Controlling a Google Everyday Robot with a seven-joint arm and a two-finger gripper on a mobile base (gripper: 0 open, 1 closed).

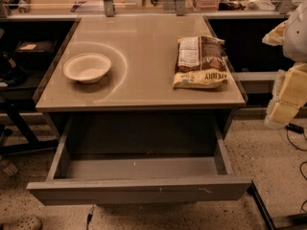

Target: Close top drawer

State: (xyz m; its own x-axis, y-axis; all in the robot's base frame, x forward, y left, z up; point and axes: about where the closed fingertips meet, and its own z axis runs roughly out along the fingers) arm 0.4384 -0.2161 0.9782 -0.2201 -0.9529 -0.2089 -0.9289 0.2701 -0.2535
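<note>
The top drawer (pixel 139 190) is a wide, deep grey metal drawer under the tabletop. It stands pulled far out toward me, and its inside looks empty. Its flat front has no handle and shows small pale scratches near the middle and right. My gripper (pixel 287 96) is a pale, yellowish shape at the right edge of the view. It hangs beside the table's right side, above and to the right of the drawer front, and touches nothing.
On the beige tabletop (pixel 144 80) sit a white bowl (pixel 87 67) at the left and a brown-and-white snack bag (pixel 200 61) at the right. Cables (pixel 297 138) lie on the speckled floor at the right. A dark desk frame (pixel 19 123) stands at the left.
</note>
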